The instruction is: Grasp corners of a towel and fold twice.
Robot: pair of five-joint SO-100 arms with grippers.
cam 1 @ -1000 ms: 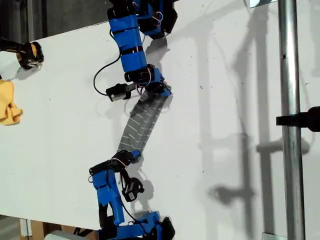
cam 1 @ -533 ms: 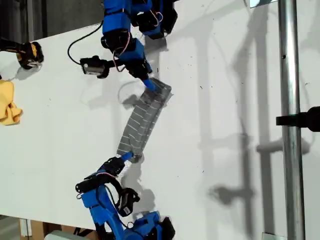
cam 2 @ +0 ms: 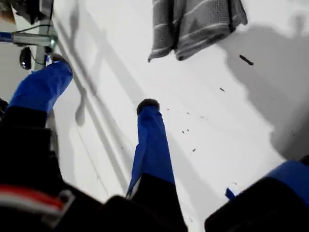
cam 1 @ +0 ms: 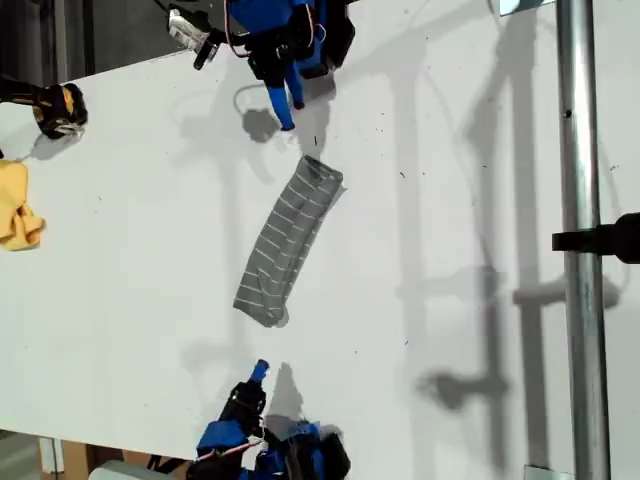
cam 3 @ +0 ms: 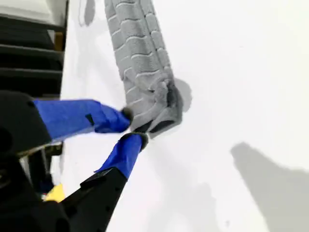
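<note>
The folded towel (cam 1: 290, 240) lies diagonally mid-frame in the exterior view on the bench (cam 1: 450, 200). My first gripper (cam 2: 104, 84) has its jaws wide and empty. My second gripper (cam 3: 129, 128) has narrow jaws at the towel's bunched end, and I cannot tell if they hold it.

Bright, hard light on a white table, sharp from outside and soft at the wrists.

In the exterior view the table (cam 1: 480, 150) is evenly lit, nearly glaring, and in sharp focus. Grey shadows of the arms fall toward both the exterior view's left (cam 1: 205, 110) and its right (cam 1: 450, 385), so more than one lamp is at work. A bright streak runs down the metal pole (cam 1: 577, 200). In the first wrist view the table is washed out, a broad shadow (cam 2: 270, 63) darkens it, and my first gripper (cam 2: 104, 83) is soft, its black body lost in shade. The second wrist view is smeared by motion blur, and both my second gripper (cam 3: 133, 125) and the towel's (cam 3: 140, 63) stripes are fuzzy.
</note>
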